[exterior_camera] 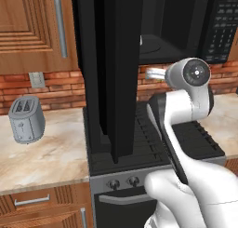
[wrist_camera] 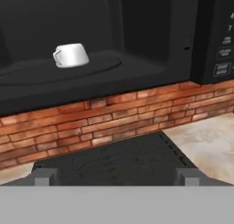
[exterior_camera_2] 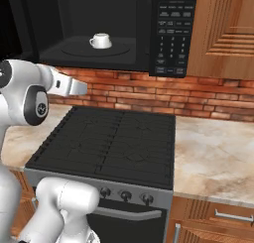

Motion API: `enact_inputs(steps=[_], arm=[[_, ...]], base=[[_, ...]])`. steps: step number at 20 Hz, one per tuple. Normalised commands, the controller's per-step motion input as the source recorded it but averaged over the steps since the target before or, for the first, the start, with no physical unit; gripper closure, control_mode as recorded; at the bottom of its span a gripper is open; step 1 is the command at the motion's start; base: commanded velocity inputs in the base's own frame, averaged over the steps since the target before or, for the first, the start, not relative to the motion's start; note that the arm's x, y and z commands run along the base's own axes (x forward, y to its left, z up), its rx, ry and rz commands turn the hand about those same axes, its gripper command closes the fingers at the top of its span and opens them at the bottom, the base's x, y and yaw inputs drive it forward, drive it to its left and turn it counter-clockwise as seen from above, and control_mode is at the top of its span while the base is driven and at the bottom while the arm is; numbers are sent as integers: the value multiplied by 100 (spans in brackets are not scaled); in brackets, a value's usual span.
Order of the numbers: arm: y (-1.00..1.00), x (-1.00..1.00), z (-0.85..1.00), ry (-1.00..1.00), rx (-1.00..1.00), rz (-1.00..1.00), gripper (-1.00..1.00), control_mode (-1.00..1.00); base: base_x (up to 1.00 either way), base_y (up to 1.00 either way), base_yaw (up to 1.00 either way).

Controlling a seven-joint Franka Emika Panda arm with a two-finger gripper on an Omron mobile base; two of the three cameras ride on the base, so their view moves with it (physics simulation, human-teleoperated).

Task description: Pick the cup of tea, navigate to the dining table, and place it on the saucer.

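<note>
Microwave interior, cup of tea contents unseen

White rounded arm links with dark joint bands; round grey end cap; small grey fingertips.

Matt black plastic is lining the microwave, a smooth white cup of tea is gleaming inside, above rough brick and polished marbled counter.
</note>
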Motion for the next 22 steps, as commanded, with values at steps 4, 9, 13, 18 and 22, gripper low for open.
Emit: enact_inputs(steps=[4, 9, 13, 18, 22], arm=[[1, 13, 68, -10, 0, 0, -100, -100], [8, 3, 32, -13, 0, 0, -100, -100], [15, 3, 3, -8, 0, 0, -100, -100], [10, 16, 0, -9, 0, 4, -100, -100], [3, 4, 0, 0, 0, 0, -100, -100]], base=[[0, 0, 0], [0, 0, 0], [0, 0, 0], [0, 0, 0], [0, 0, 0]])
